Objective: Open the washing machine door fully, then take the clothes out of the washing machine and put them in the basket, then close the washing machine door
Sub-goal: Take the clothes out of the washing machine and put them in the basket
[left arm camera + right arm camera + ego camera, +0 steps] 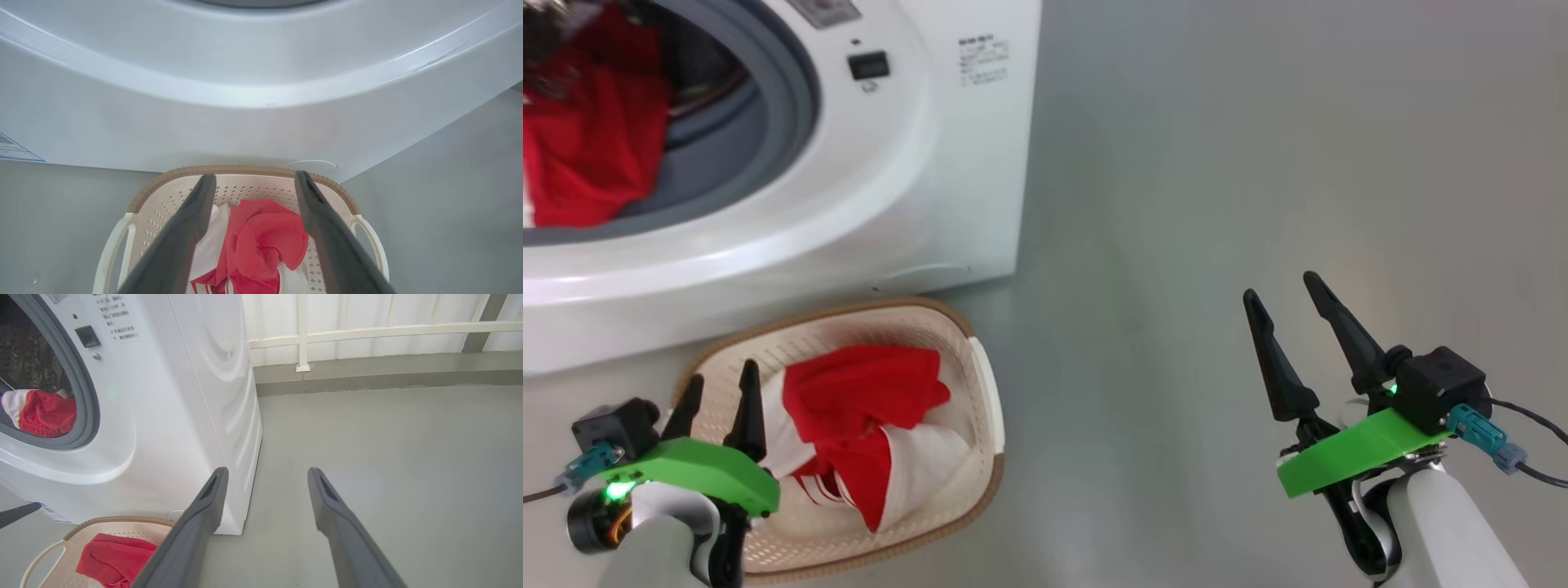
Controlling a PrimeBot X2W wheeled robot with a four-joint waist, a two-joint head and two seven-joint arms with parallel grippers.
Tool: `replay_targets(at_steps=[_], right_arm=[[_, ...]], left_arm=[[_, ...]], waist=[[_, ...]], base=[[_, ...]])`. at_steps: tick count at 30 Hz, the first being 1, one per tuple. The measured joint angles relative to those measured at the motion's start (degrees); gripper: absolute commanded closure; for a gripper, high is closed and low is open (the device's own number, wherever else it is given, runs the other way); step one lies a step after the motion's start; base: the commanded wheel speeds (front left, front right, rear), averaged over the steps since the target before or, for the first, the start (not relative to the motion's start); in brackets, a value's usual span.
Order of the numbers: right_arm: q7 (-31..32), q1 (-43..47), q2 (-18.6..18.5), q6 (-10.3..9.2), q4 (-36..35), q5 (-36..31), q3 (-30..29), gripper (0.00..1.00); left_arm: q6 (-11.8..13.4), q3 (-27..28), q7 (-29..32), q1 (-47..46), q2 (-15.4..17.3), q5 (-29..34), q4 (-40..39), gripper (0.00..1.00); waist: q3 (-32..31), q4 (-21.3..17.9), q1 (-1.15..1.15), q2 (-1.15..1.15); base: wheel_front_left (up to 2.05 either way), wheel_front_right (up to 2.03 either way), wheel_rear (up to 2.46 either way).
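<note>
L gripper (723,374) hangs above basket (984,384), fingers spread, empty; R gripper (1281,287) over floor (1258,163), fingers spread too.

The washing machine (915,163) stands at my upper left, with the basket (988,384) on the floor (1258,163) just before it. Some clothes (866,400) lie in the basket, more clothes (588,155) inside the machine. My left gripper (723,371) hangs over the basket's left side, my right gripper (1281,287) well apart, over floor.

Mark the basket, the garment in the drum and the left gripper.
basket (890,309), head view, on its brown far rim.
garment in the drum (596,155), head view, on the middle of the red fabric.
left gripper (723,372), head view, midway between its fingertips.
</note>
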Motion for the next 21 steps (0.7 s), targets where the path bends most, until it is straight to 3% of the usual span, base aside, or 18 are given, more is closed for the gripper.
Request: replay_targets(at_steps=[21], right_arm=[[0.01, 7.01, -2.13, 0.0, 1.0, 1.01, -0.64, 0.0]], left_arm=[[0.0, 10.45, -0.01, 16.7, -3.86, 12.13, -27.25, 0.0]], waist=[[-12.19, 3.64, 0.0, 0.0]], base=[[0.0, 0.0, 0.0]])
